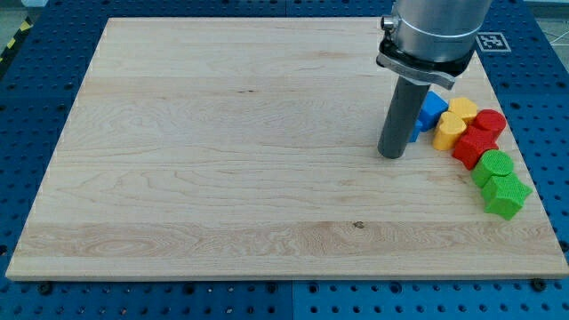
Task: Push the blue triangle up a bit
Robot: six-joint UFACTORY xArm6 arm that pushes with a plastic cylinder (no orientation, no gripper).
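Observation:
My tip (391,155) rests on the wooden board (222,160) at the view's right. Right behind the rod, touching or nearly touching it, is a blue block (433,107); a second blue piece (415,132) peeks out lower, mostly hidden by the rod. Which of them is the triangle I cannot tell. The tip is at the blue blocks' left and slightly below them.
To the blue blocks' right lie two yellow blocks (462,109) (449,131), two red blocks (489,122) (474,147) and two green blocks (494,165) (506,195), packed in a curved cluster near the board's right edge.

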